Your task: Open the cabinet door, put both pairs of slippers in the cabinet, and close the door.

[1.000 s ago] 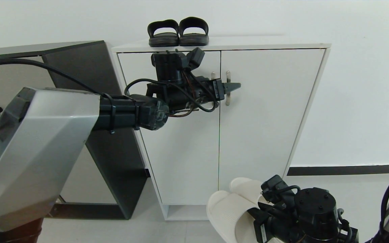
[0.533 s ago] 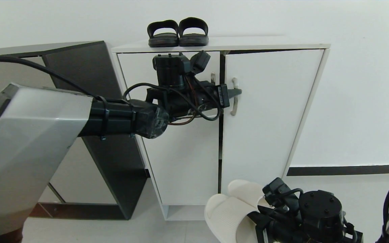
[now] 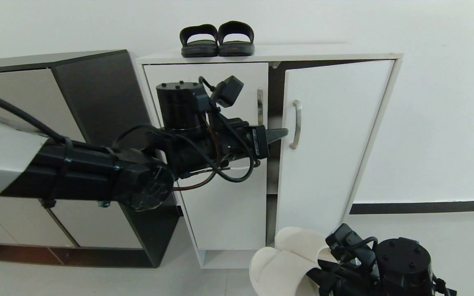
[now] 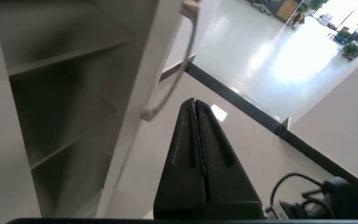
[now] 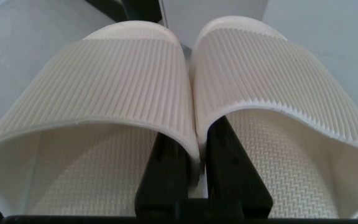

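Right door of the cabinet is hanging ajar, with a dark gap showing next to the left door. Left gripper is sitting with fingers pressed together on nothing, tip just beside the right door's bar handle. I'm reading the door as a light, stiff panel swinging on an arc. The metal bar looks smooth and likely slippery, so hooking behind its middle is looking safer than pinching. Right gripper is sitting low in front of the cabinet, clamping the white slippers by their two inner strap walls squeezed together. They're looking like foam: light and soft, compressing under the pinch, with ribbing giving some friction. The pair could be pivoting or sagging around that one grip, I'd guess. Black slippers are sitting side by side on the cabinet top, near its left front edge. Same hold should be working there: adjacent strap walls together.
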{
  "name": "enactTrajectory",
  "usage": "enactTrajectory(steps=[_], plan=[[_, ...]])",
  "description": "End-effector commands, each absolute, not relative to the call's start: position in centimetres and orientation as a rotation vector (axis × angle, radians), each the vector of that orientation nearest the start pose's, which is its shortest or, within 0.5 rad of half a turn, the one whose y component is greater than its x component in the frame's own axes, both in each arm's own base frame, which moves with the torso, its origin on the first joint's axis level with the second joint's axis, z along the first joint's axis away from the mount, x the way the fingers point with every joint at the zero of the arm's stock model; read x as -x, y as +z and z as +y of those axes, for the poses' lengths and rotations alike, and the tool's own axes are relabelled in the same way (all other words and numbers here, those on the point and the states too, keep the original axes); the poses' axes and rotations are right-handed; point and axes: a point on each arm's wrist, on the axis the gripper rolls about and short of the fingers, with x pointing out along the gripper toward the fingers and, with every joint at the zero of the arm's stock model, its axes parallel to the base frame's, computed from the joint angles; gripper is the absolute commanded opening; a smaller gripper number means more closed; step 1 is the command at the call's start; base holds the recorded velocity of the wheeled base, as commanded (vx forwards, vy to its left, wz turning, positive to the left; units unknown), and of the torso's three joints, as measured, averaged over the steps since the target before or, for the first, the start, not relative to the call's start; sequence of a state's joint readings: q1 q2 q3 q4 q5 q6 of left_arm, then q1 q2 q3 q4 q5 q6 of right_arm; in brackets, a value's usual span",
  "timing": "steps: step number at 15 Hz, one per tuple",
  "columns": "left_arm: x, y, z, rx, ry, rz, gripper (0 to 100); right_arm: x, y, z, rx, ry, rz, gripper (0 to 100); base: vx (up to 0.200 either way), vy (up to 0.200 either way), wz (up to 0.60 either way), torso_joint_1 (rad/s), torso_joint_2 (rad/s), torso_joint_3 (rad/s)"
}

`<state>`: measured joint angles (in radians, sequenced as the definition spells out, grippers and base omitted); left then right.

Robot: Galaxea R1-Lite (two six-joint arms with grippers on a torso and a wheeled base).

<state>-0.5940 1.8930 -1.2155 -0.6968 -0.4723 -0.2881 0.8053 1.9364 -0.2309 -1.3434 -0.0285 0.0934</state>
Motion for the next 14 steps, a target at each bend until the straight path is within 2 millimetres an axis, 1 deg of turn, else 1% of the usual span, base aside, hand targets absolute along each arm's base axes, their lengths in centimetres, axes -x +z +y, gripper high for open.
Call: enactTrajectory(steps=[1, 2, 4, 5, 6, 8, 10, 13, 14], plan=[[-28.2, 25.0, -20.3, 0.266, -1.052, 0.078, 0, -17.4, 6.6, 18.3, 0.057, 0.76, 0.355, 0, 0.0, 0.0, 0.0, 0.0, 0.0, 0.0], [-28.4, 25.1, -19.9, 0.271, -1.018, 0.046, 0, -17.3, 6.8, 18.2, 0.055, 0.762, 0.351, 0, 0.0, 0.0, 0.0, 0.0, 0.0, 0.0], [-29.9, 25.1, -19.0, 0.278, -0.94, 0.01, 0, -17.3, 6.8, 18.3, 0.053, 0.762, 0.35, 0, 0.0, 0.0, 0.0, 0.0, 0.0, 0.0], [-30.9, 25.0, -18.6, 0.283, -0.913, 0.011, 0, -17.3, 6.7, 18.3, 0.055, 0.762, 0.351, 0, 0.0, 0.0, 0.0, 0.0, 0.0, 0.0], [-31.9, 24.5, -18.7, 0.284, -0.904, 0.018, 0, -17.3, 6.7, 18.3, 0.056, 0.763, 0.352, 0, 0.0, 0.0, 0.0, 0.0, 0.0, 0.0], [-34.0, 23.7, -19.9, 0.286, -0.905, 0.011, 0, -17.3, 6.7, 18.3, 0.057, 0.765, 0.354, 0, 0.0, 0.0, 0.0, 0.0, 0.0, 0.0], [-36.2, 23.5, -21.1, 0.287, -0.912, -0.01, 0, -17.3, 6.6, 18.4, 0.057, 0.766, 0.357, 0, 0.0, 0.0, 0.0, 0.0, 0.0, 0.0], [-37.5, 23.7, -21.9, 0.283, -0.909, 0.025, 0, -17.1, 6.5, 18.5, 0.06, 0.771, 0.36, 0, 0.0, 0.0, 0.0, 0.0, 0.0, 0.0], [-38.3, 23.9, -22.3, 0.283, -0.909, 0.027, 0, -17.0, 6.5, 18.6, 0.065, 0.777, 0.365, 0, 0.0, 0.0, 0.0, 0.0, 0.0, 0.0]])
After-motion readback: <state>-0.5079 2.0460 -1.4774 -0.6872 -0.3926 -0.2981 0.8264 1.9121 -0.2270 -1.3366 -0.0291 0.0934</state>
